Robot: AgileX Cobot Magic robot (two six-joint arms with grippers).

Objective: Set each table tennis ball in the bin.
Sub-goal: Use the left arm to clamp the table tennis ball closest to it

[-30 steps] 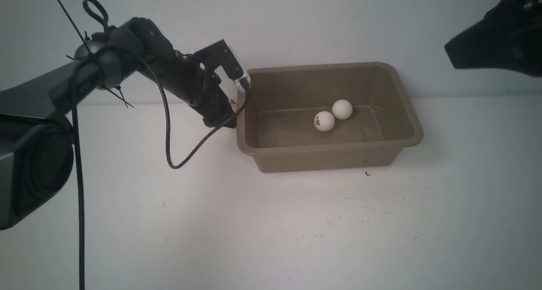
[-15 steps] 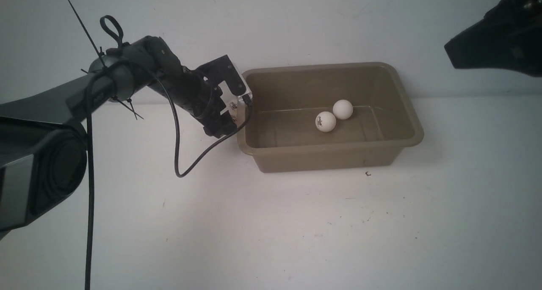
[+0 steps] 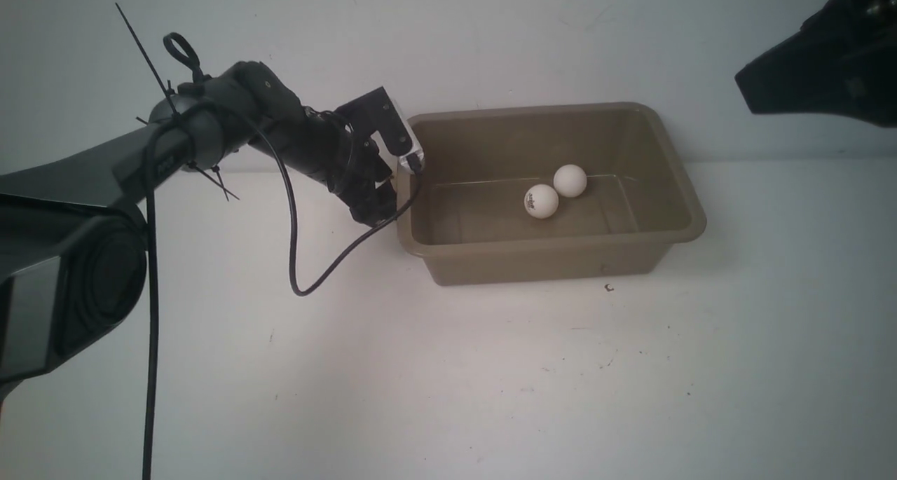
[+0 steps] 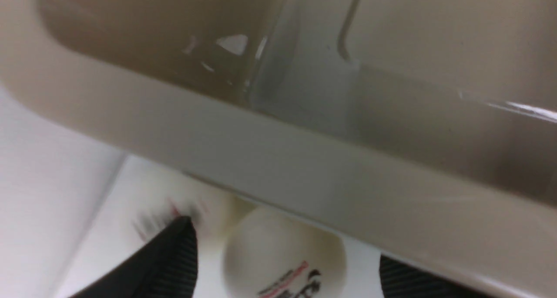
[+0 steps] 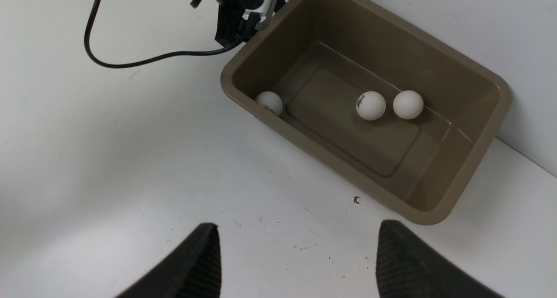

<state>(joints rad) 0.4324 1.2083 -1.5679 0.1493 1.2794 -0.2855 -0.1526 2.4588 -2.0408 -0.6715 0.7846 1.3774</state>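
The taupe bin [image 3: 546, 263] stands against the back wall. Two white table tennis balls [image 3: 542, 201] [image 3: 570, 181] lie on its floor. The right wrist view shows the bin [image 5: 330, 159] holding those two [image 5: 370, 105] [image 5: 408, 104] and a third ball [image 5: 269, 103] in its corner. My left gripper [image 3: 391, 186] is pressed to the bin's left rim [image 4: 304, 159]. In its wrist view the left gripper [image 4: 283, 240] stands open around another logo-printed ball [image 4: 278, 254] on the table outside the bin wall, with gaps on both sides. A blurred white round shape [image 4: 204, 204] sits beside it. My right gripper [image 5: 298, 225] hangs open and empty.
A black cable [image 3: 329, 263] loops from the left wrist down to the table beside the bin. The right arm's dark bulk [image 3: 827, 59] hangs high at the far right. A small dark speck [image 3: 608, 288] lies in front of the bin.
My left arm has swung right and lower against the bin's left rim. The bin has slid slightly to the right. The right arm has not moved.
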